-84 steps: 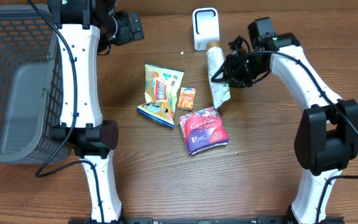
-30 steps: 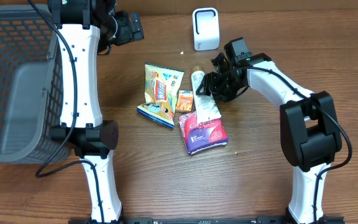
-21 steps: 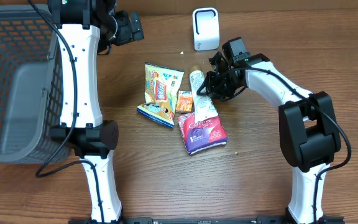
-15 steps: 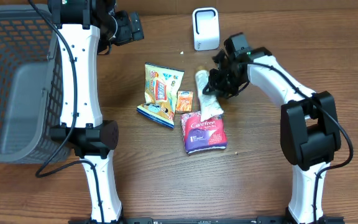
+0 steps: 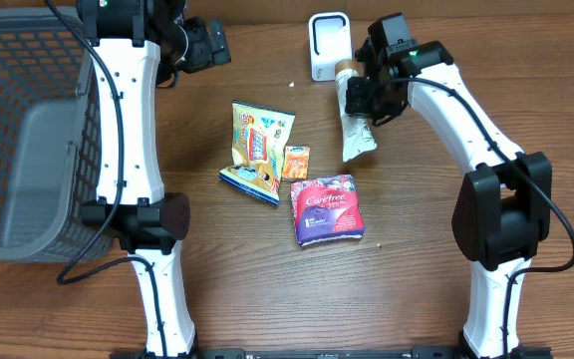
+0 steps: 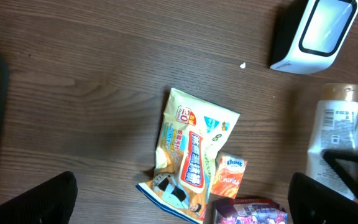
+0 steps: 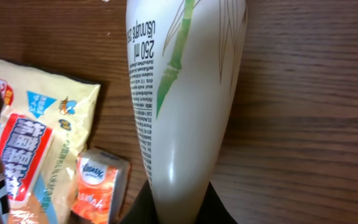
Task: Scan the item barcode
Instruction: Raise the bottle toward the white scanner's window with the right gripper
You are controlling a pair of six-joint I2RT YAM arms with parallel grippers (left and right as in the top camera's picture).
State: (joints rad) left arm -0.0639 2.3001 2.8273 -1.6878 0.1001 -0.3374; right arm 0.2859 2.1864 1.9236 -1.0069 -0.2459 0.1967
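The item is a white tube (image 5: pixel 353 122) with a gold cap, printed with green bamboo and small text (image 7: pixel 185 93). My right gripper (image 5: pixel 369 100) is shut on its body, the dark fingers (image 7: pixel 157 202) clamping its middle, and holds it just right of and below the white scanner (image 5: pixel 329 45). The tube's cap end points toward the scanner. The left wrist view shows the tube's printed label (image 6: pixel 337 134) and the scanner (image 6: pixel 316 34). My left gripper (image 5: pixel 202 45) hangs open at the back left, high above the table, with nothing between its fingers (image 6: pixel 42 199).
A yellow snack bag (image 5: pixel 262 135), an orange tissue pack (image 5: pixel 299 160) and a purple Carefree pack (image 5: pixel 327 209) lie mid-table. A grey mesh basket (image 5: pixel 28 130) fills the left side.
My right gripper has shut on the tube beside the purple pack, then moved it toward the scanner. The left arm has not moved.
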